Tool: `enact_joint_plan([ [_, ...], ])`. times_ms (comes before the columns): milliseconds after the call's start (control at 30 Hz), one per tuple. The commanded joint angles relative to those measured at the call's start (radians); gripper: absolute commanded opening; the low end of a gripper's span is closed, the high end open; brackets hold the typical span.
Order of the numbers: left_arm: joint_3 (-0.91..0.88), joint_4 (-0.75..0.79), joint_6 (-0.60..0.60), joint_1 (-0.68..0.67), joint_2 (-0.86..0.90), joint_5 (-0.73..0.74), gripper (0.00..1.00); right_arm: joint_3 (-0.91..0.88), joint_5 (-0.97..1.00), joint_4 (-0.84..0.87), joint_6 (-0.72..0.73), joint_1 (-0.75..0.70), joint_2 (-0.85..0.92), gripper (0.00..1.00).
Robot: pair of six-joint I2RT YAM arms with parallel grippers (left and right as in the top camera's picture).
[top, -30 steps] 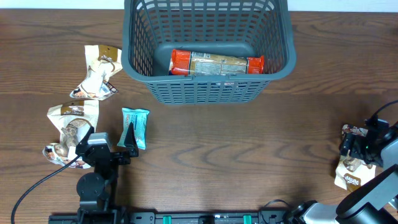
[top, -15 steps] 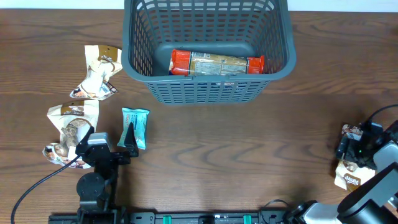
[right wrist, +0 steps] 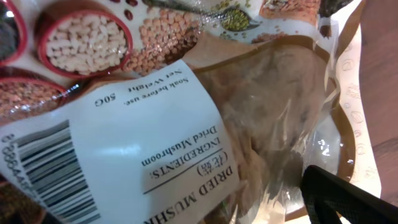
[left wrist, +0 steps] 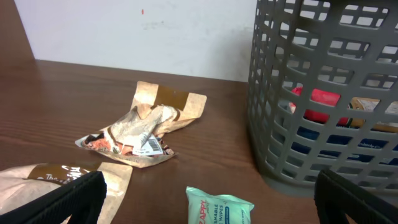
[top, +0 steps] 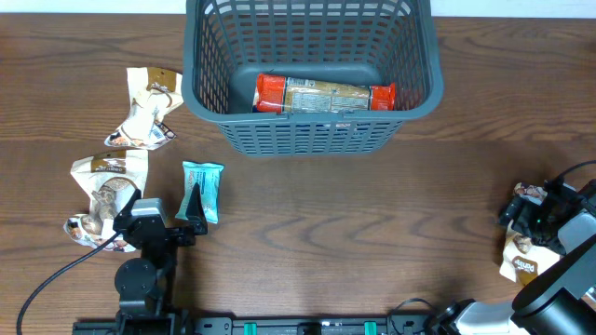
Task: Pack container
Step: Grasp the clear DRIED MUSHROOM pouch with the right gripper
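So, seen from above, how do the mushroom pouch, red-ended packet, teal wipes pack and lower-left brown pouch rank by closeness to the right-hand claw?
From the right gripper:
1. dried mushroom pouch, beneath it at the table's right edge.
2. red-ended packet, inside the container.
3. teal wipes pack, left of centre.
4. lower brown pouch, far left.

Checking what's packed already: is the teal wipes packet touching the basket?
Apart. The overhead view shows bare table between the teal wipes packet and the basket.
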Motion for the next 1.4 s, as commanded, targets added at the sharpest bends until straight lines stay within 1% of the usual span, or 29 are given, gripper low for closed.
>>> enact_joint_plan([
  [0, -0.018, -0.035, -0.013, -0.004, 0.000, -0.005, 0.99, -0.014, -0.019, -0.002, 0.047, -0.016, 0.019, 0.90],
  [100, -0.018, -0.035, -0.013, -0.004, 0.000, -0.005, 0.99, -0.014, -0.015, -0.003, 0.047, -0.016, 0.019, 0.72],
  [200, -0.018, -0.035, -0.013, -0.004, 0.000, -0.005, 0.99, -0.014, -0.016, -0.003, 0.047, -0.016, 0.019, 0.61],
  [300, -0.018, -0.035, -0.013, -0.004, 0.000, -0.005, 0.99, -0.014, -0.016, -0.006, 0.047, -0.016, 0.019, 0.44],
  [333, -0.018, -0.035, -0.013, -0.004, 0.000, -0.005, 0.99, -0.014, -0.016, -0.006, 0.047, -0.016, 0.019, 0.41],
  [467, -0.018, -0.035, -0.013, -0.004, 0.000, -0.005, 0.99, -0.014, -0.017, -0.004, 0.048, -0.016, 0.019, 0.13],
  [600, -0.018, -0.035, -0.013, -0.004, 0.000, -0.005, 0.99, -0.014, -0.066, 0.008, 0.055, -0.016, 0.019, 0.04],
  [733, -0.018, -0.035, -0.013, -0.004, 0.000, -0.005, 0.98, -0.013, -0.185, 0.047, 0.071, -0.013, 0.018, 0.01],
  [833, -0.018, -0.035, -0.013, -0.004, 0.000, -0.005, 0.99, -0.010, -0.306, 0.079, 0.079, -0.013, 0.010, 0.01],
  [933, -0.018, -0.035, -0.013, -0.004, 0.000, -0.005, 0.99, 0.013, -0.377, 0.088, 0.082, 0.001, -0.002, 0.01],
  [1200, -0.018, -0.036, -0.013, -0.004, 0.000, -0.005, 0.99, 0.131, -0.383, 0.087, 0.089, 0.109, -0.091, 0.01],
  [1367, -0.018, -0.036, -0.013, -0.004, 0.000, -0.005, 0.99, 0.277, -0.382, 0.075, 0.105, 0.224, -0.151, 0.03],
])
